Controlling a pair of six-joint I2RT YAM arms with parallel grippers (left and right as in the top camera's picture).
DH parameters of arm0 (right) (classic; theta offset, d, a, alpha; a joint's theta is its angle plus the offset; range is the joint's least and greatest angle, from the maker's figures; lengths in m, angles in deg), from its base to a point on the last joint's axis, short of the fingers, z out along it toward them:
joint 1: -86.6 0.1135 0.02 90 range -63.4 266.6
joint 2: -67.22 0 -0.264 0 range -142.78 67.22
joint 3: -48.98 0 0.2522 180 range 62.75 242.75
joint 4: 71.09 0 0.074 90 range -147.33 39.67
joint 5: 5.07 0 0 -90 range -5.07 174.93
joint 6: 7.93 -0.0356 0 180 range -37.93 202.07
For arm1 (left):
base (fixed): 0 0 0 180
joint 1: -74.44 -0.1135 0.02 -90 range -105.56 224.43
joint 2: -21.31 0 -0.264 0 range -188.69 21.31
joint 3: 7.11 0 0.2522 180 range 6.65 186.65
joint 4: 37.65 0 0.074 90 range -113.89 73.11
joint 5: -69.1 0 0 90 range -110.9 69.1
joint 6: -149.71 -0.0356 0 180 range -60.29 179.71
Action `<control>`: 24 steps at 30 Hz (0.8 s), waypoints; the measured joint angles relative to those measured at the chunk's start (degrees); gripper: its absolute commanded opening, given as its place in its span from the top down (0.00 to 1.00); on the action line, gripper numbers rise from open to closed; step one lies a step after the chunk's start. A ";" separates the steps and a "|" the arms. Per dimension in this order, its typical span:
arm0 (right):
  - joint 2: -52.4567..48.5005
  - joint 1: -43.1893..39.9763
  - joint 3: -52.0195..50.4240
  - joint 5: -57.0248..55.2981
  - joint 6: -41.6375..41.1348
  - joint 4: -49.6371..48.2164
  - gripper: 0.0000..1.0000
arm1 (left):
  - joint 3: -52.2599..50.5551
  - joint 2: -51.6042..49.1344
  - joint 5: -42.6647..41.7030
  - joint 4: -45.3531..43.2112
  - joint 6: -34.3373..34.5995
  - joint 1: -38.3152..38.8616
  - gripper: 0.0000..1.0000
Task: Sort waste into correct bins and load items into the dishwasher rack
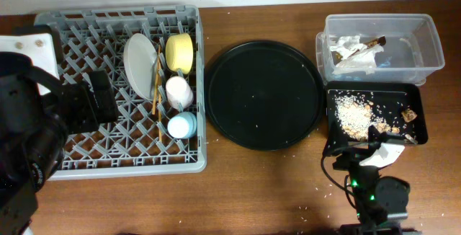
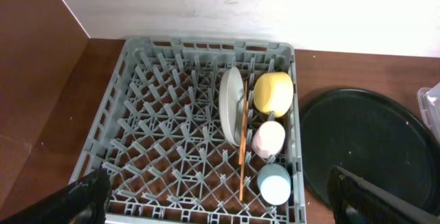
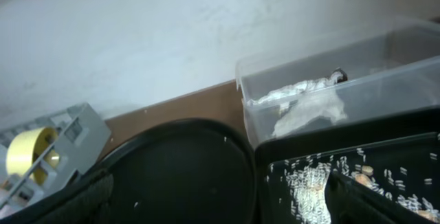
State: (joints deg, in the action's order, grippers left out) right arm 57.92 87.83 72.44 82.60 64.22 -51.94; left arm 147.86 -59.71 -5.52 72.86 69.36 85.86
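Now, chopsticks [image 2: 243, 138] lie near-to-far along upright plate [image 2: 231, 104] in rack [image 2: 206, 44], left claw [image 2: 223, 196] apart, right claw [image 3: 220, 200] apart.

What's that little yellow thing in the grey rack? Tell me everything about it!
The yellow bowl is small, round and smooth, and looks like plastic. It seems tipped on its side among the upright pegs of the grey rack, near its far right corner. The pale plate stands on one side of it, and the pink cup sits next to it.
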 measured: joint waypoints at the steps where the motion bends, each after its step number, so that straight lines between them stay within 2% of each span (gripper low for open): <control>1: 1.29 -0.02 -1.40 0.02 0.52 -0.72 0.01 | 0.00 0.02 0.00 -0.07 0.00 0.00 0.00; 6: 8.44 -0.02 -7.37 0.46 1.86 -1.75 0.02 | 0.00 0.02 0.00 -0.04 0.00 0.00 0.00; 24: 8.50 0.00 -8.85 1.99 1.84 -0.92 0.01 | 0.00 0.02 0.00 -0.04 0.00 0.00 0.00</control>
State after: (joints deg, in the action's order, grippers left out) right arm 66.42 87.83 63.59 84.59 66.06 -52.86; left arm 147.86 -59.69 -5.52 72.81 69.36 85.86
